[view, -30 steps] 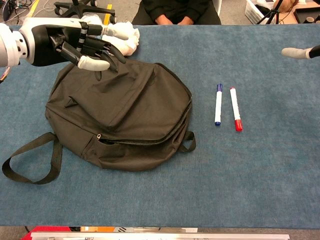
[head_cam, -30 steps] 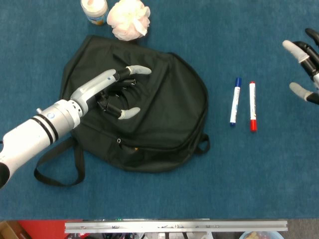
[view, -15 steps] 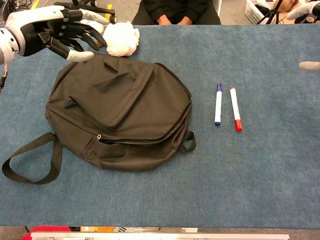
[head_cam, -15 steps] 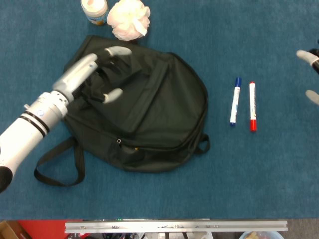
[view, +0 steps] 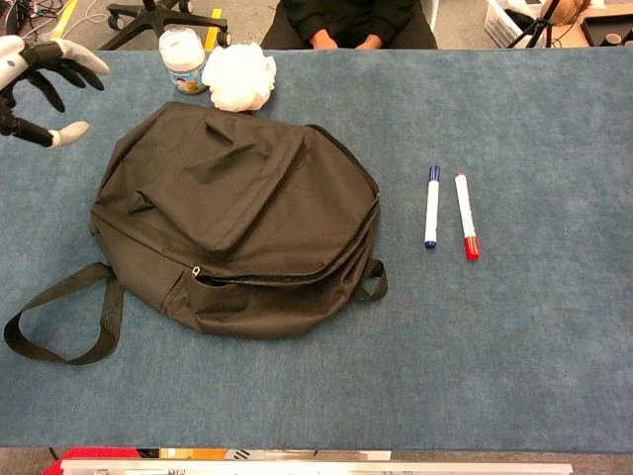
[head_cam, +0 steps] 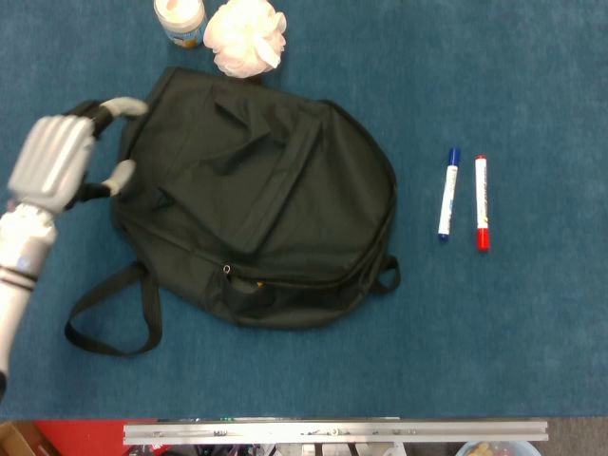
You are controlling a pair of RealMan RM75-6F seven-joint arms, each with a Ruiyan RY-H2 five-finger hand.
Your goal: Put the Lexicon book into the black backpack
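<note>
**Hovering beside an open backpack, with no book in sight**

Looking down from the head view, you see the black fabric backpack (head_cam: 256, 209) lying flat on the blue felt-covered table (head_cam: 494, 342). Its long axis runs from about 10 o'clock down to 4 o'clock, and its looped black shoulder strap (head_cam: 109, 318) trails off at 7 o'clock. Your left hand (head_cam: 59, 163) hangs at 9 o'clock from the bag, just beside its upper left edge. The fingers (head_cam: 123, 106) are spread and loosely curved, and they hold nothing. Whether a fingertip brushes the fabric cannot be told.

Your right hand appears in neither view. So the left hand is the nearer one to the bag.

The Lexicon book is not visible in either view. It may already sit inside the bag, but the pictures cannot confirm that.

At 3 o'clock from the bag, well apart, lie a blue-capped white marker (head_cam: 447, 194) and a red-capped white marker (head_cam: 481, 202), side by side. At 12 o'clock sit a white mesh bath sponge (head_cam: 245, 36) and a small white-lidded jar (head_cam: 180, 19).
</note>
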